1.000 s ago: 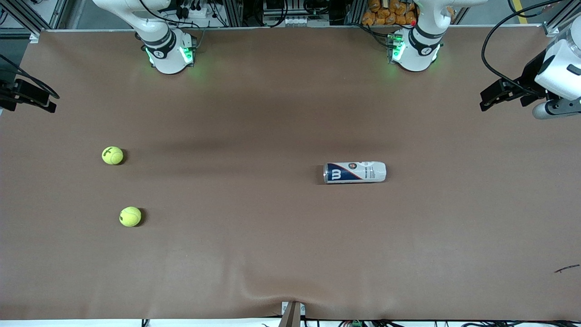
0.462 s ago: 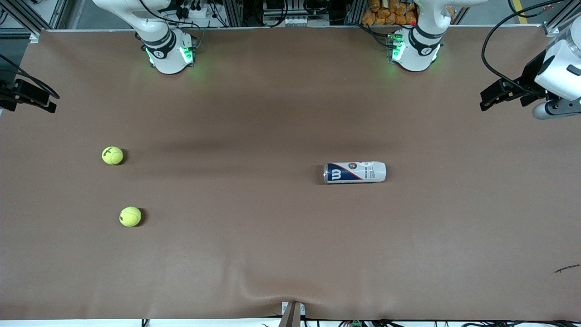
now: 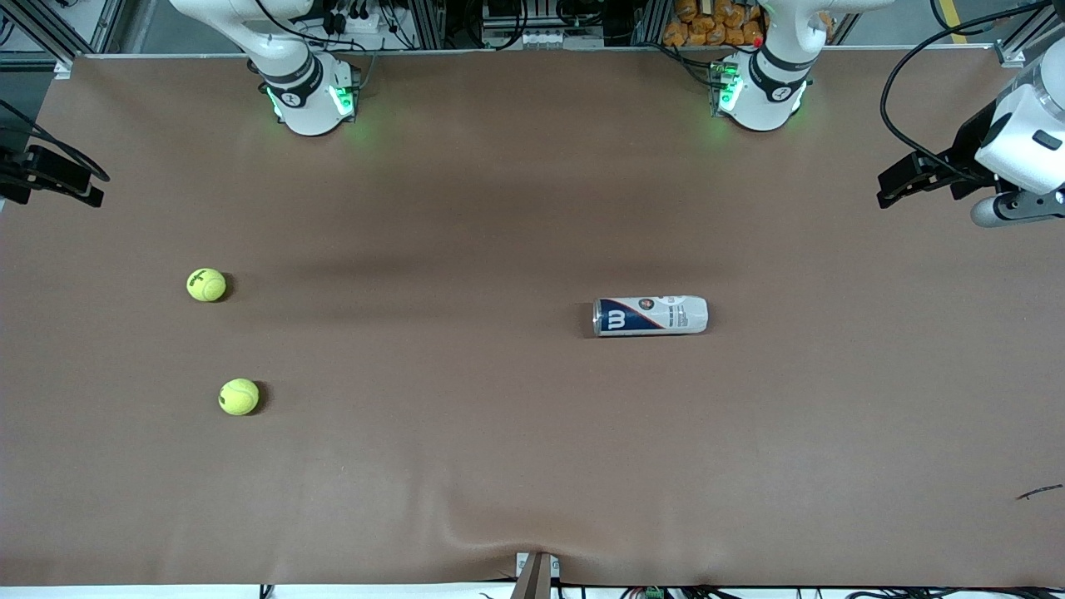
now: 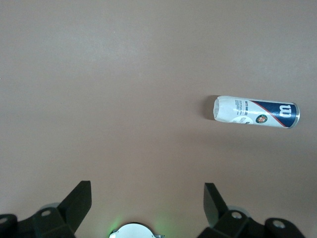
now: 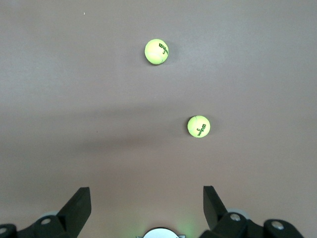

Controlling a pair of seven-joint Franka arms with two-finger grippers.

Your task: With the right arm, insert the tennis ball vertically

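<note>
Two yellow tennis balls lie on the brown table toward the right arm's end, one (image 3: 206,284) (image 5: 198,126) farther from the front camera than the other (image 3: 239,397) (image 5: 156,51). A white and blue ball can (image 3: 650,316) (image 4: 256,112) lies on its side near the table's middle, toward the left arm's end. My right gripper (image 3: 79,187) (image 5: 147,194) hangs open and empty over the table's edge at the right arm's end, well apart from both balls. My left gripper (image 3: 894,185) (image 4: 147,191) hangs open and empty over the left arm's end, away from the can.
The two arm bases (image 3: 308,96) (image 3: 761,96) stand along the table's back edge with green lights on. A small mount (image 3: 535,574) sits at the table's front edge. The brown mat (image 3: 499,433) shows a slight wrinkle by that mount.
The left arm's hand has come down slightly. The balls, the can and the right arm have not moved.
</note>
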